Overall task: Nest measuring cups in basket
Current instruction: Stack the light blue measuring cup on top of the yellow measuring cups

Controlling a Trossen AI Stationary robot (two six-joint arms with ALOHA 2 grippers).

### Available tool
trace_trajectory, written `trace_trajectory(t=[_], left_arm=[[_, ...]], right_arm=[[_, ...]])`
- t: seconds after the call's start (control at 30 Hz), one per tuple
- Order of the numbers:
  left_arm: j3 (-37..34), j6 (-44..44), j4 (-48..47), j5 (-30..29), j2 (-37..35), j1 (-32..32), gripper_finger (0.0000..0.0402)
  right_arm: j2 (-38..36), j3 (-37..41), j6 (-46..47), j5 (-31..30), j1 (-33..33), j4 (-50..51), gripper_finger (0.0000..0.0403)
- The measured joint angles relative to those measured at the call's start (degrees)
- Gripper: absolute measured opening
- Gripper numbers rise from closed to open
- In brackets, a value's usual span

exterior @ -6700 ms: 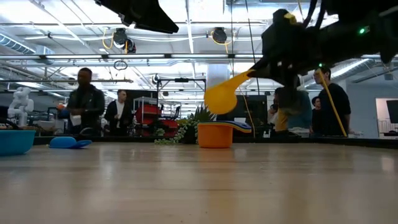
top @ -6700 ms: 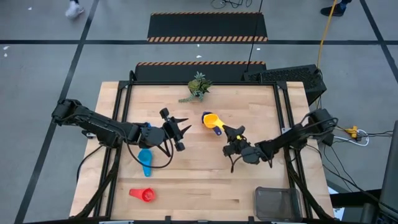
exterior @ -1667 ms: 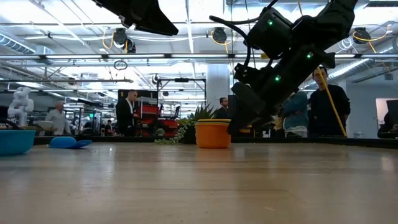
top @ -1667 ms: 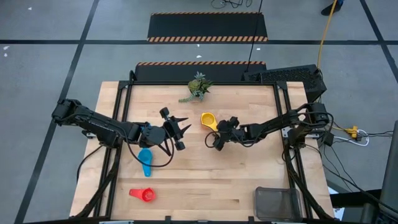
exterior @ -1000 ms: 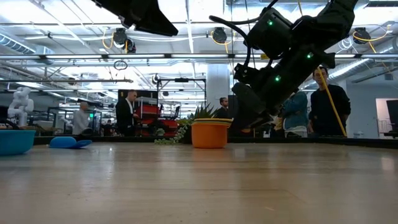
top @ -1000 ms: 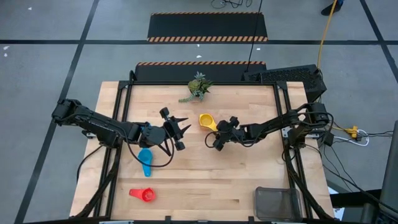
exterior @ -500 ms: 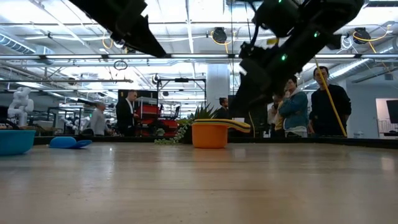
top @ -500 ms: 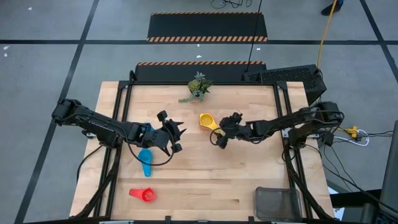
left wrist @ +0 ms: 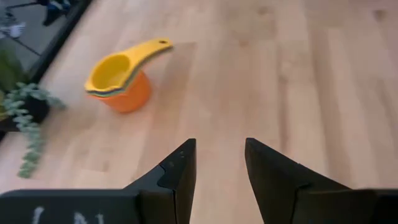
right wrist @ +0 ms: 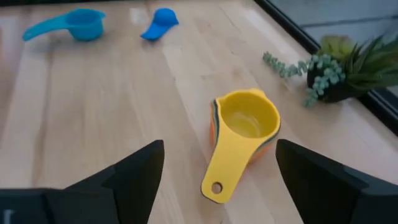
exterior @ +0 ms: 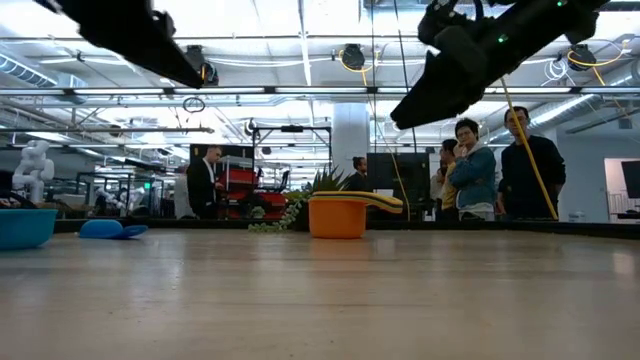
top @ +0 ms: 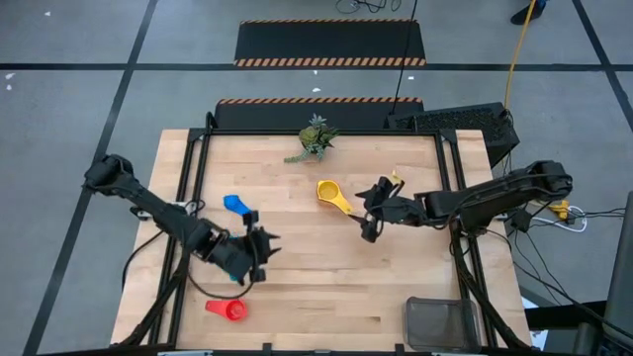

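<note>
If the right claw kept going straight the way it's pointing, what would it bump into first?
Probably the yellow measuring cup, nested on top of the orange cup. The right claw is open, and the yellow cup's handle points back toward it, so the handle would likely be touched first. How high the claw hangs above it is unclear.

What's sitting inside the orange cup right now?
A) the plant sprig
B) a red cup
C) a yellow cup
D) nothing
C: the yellow cup sits nested in the orange cup, its handle sticking out to one side.

1 nested cup stack (top: 329, 191), 3 loose cups, 1 basket (top: 442, 323), 1 plant (top: 315, 137)
</note>
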State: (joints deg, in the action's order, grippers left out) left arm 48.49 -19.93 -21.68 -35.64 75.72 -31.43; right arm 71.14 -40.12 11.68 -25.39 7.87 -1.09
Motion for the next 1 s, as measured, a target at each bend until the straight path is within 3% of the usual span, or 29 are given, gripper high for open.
trace_trajectory(t=[0.2,0.57,0.83,1.0], left_arm=[[0.0,-0.75,-1.06,-0.15,0.0,-5.92,0.014],[0.0,-3.15,-9.05,3.88,0.02,-10.93,0.0145],[0.01,-11.27,-22.16,8.1,0.02,-15.77,0.0219],[0.02,-19.09,-31.85,14.83,0.02,-17.12,0.0244]], right_arm=[[-1.92,0.44,0.3,0.0,1.97,0.24,0.0301],[-1.77,3.23,11.41,0.11,10.43,-3.18,0.03],[-1.29,4.44,14.62,-2.51,17.7,-14.16,0.03],[0.41,4.44,13.02,-3.39,20.48,-20.29,0.03]])
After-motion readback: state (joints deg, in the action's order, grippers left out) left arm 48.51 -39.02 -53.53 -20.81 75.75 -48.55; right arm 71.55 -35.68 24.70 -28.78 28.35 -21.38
